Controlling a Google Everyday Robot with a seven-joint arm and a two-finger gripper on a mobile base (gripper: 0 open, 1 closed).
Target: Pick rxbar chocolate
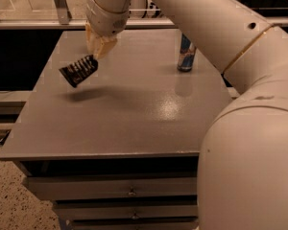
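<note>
The rxbar chocolate is a flat black wrapper with rows of white text. It hangs tilted in the air above the left part of the grey table, with its shadow on the surface below. My gripper is shut on the bar's upper right end and holds it clear of the table. My large white arm reaches in from the right and fills the right side of the view.
A blue-and-silver can stands upright at the back right of the table, partly behind my arm. Drawers sit under the table's front edge. A metal rail runs behind the table.
</note>
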